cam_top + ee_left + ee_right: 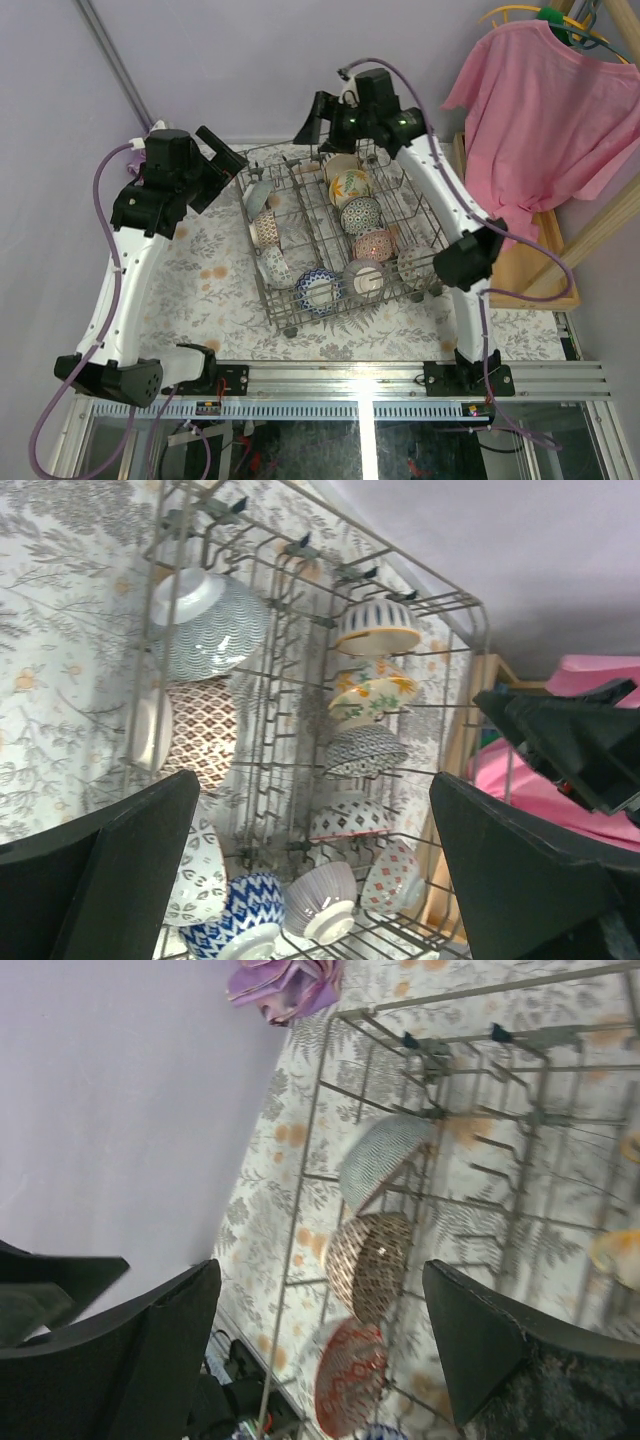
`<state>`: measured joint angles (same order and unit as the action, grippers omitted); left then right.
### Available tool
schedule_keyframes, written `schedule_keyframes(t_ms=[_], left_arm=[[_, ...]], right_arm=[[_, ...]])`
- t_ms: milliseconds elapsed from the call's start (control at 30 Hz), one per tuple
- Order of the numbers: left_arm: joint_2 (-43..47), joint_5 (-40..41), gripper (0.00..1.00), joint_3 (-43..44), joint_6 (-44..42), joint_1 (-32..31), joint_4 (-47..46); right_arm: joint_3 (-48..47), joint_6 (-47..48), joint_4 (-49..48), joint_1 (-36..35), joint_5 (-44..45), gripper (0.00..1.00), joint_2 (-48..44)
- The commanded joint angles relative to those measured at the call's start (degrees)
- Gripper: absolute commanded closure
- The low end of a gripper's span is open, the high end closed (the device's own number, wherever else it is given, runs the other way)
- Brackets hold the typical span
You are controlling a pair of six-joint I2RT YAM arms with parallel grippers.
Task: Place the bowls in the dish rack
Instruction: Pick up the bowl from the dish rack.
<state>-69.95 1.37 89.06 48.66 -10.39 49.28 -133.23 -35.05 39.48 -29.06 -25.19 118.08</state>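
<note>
From above: the large grey wire dish rack (pixel 300 175) sits mid-table on the floral-patterned tablecloth (pixel 205 275). The small round ceramic bowls (pixel 350 186) are all inside it, propped on edge in two rows, one down the rack's left side and one down its right half. The left gripper (pixel 230 168) hangs just off the rack's far-left corner, jaws spread wide, nothing in them. The right gripper (pixel 315 130) is over the rack's far edge, parted and empty too. A pink shirt (pixel 540 110) hangs beyond the table's right edge.

Left wrist now: two black fingers (pixel 120 870) stand far apart with only air between, framing the rack. A grey wave-patterned bowl (pixel 215 630) and a brown lattice bowl (pixel 200 730) line one side. A navy-dashed bowl (pixel 375 625) and an orange-green floral bowl (pixel 372 695) line the other.

Right wrist: its fingers (pixel 150 1350) are also set wide, gripping nothing. Beyond them, along the rack's edge, are the grey bowl, the lattice bowl and a red-patterned bowl (pixel 350 1375). Crumpled purple fabric (pixel 285 980) lies at the table's edge.
</note>
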Motion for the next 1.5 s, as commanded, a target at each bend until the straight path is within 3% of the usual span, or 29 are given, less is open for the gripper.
schedule_keyframes(t_ms=[0,233,467,967,1467], left_arm=[[-1.47,-1.90,0.00,0.73,-3.19,1.98,2.93],[-3.79,-2.82,0.00,-3.38,-4.28,3.79,1.59],[-4.90,-4.11,0.00,-5.06,-5.84,5.70,0.82],[-5.80,-6.53,0.00,-7.16,-6.22,7.53,-0.45],[-6.76,-7.08,0.00,-6.79,-6.02,7.74,-0.78]], right_arm=[[-12.91,-8.65,3.14,-3.15,-2.32,0.13,8.98],[-6.51,-16.26,-10.46,-6.66,-2.55,0.14,12.18],[-5.91,-21.74,-15.89,-9.17,0.74,0.19,16.67],[-4.05,-26.68,-10.44,-11.98,16.70,0.26,18.44],[-2.90,-30.25,-16.00,-12.25,14.37,0.33,22.98]])
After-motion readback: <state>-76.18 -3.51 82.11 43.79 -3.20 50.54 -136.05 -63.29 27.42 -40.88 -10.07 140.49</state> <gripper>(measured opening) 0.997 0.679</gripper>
